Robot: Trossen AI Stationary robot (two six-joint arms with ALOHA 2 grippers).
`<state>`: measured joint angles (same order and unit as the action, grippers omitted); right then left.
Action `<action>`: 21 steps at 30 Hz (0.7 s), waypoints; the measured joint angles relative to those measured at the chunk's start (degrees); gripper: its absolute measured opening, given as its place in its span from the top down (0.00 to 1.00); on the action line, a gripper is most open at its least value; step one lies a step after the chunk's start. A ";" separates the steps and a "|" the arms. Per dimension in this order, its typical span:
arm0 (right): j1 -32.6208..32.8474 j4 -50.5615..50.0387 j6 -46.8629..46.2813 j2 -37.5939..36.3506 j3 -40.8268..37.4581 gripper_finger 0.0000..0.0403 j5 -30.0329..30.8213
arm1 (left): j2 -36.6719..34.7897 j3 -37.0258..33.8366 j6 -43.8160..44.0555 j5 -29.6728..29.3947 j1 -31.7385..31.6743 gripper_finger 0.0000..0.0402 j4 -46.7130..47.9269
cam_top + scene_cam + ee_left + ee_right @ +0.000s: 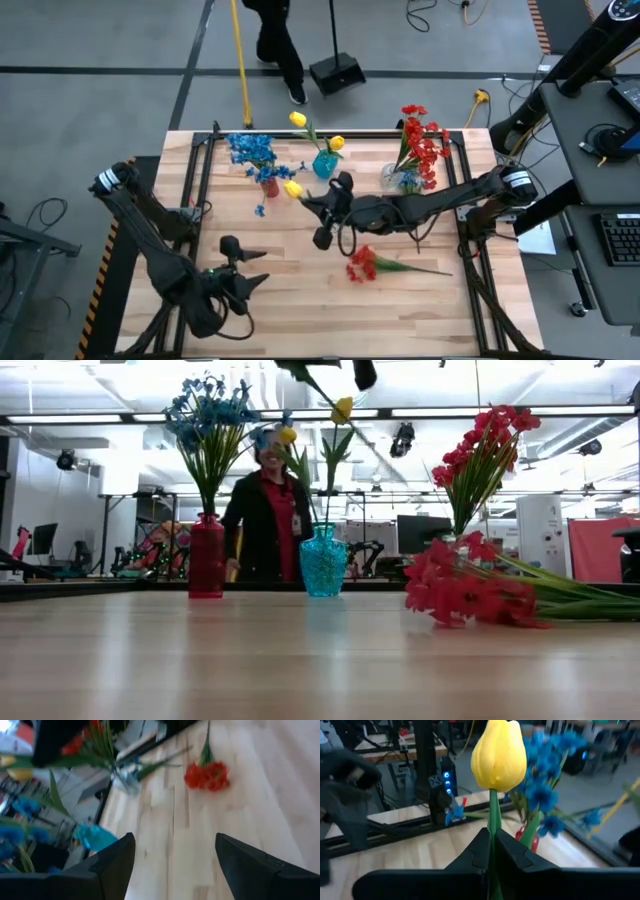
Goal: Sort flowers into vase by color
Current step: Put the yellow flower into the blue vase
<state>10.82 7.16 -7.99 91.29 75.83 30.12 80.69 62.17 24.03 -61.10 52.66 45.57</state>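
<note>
The right pincer (pixel 318 208) is clamped on a yellow tulip (pixel 498 755) stem, lifted just left of the teal vase (pixel 325 164) (two yellows already in). Next: carry it over the mouth and lower. Left pincer (pixel 255 268) moves agape, empty, near-left of the table (pixel 300 300).

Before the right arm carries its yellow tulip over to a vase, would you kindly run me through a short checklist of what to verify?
1. Grip: right gripper has its jaws shut on the yellow tulip stem. Ok.
2. Target: teal vase is upright and already holds yellow tulips. Ok.
3. Stem end clear of the vase mouth: hidden below the jaws. Cannot tell.
4. Neighbour: red vase with blue flowers is close beside the path. Not ok; go slowly.
5. Left gripper is open and moving over the left-middle of the table, out of the way. Ok.
6. Red flowers lie on the table, unsorted. Not ok.
</note>
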 joint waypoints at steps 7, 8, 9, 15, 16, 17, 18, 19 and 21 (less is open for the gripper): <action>-0.73 5.43 7.95 0.01 -0.11 0.97 -0.42 | -9.12 -1.84 -17.48 4.25 -0.15 0.43 -12.33; -0.75 5.91 8.96 0.01 -0.20 0.97 -0.49 | -10.21 -2.77 -19.89 5.49 -0.25 0.43 -15.32; -0.75 6.39 9.90 0.01 -0.28 0.97 -0.89 | -11.30 -4.10 -22.30 6.56 -0.35 0.44 -18.33; -0.57 14.19 13.77 -0.14 -0.83 0.97 -16.76 | -17.03 -16.64 -35.05 9.11 -2.52 0.45 -43.23; -0.53 15.41 14.61 -0.14 -1.11 0.97 -18.94 | -17.81 -19.02 -36.27 9.14 -3.32 0.45 -47.82; -0.51 16.55 15.27 -0.12 -1.47 0.97 -20.66 | -18.38 -21.11 -37.00 9.16 -4.22 0.45 -52.23; -0.42 18.08 15.52 0.28 -1.95 0.97 -21.48 | -18.78 -23.13 -37.59 9.16 -5.18 0.45 -56.69; -0.31 19.95 15.83 0.56 -2.42 0.97 -21.61 | -18.94 -24.93 -37.86 9.17 -6.12 0.45 -60.84; 0.18 23.46 17.30 0.68 -4.38 0.97 -21.65 | -18.87 -28.12 -38.08 9.62 -7.87 0.45 -67.91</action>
<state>11.00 30.62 9.31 91.97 71.45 8.47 61.82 34.05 -14.04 -51.48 44.80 -22.34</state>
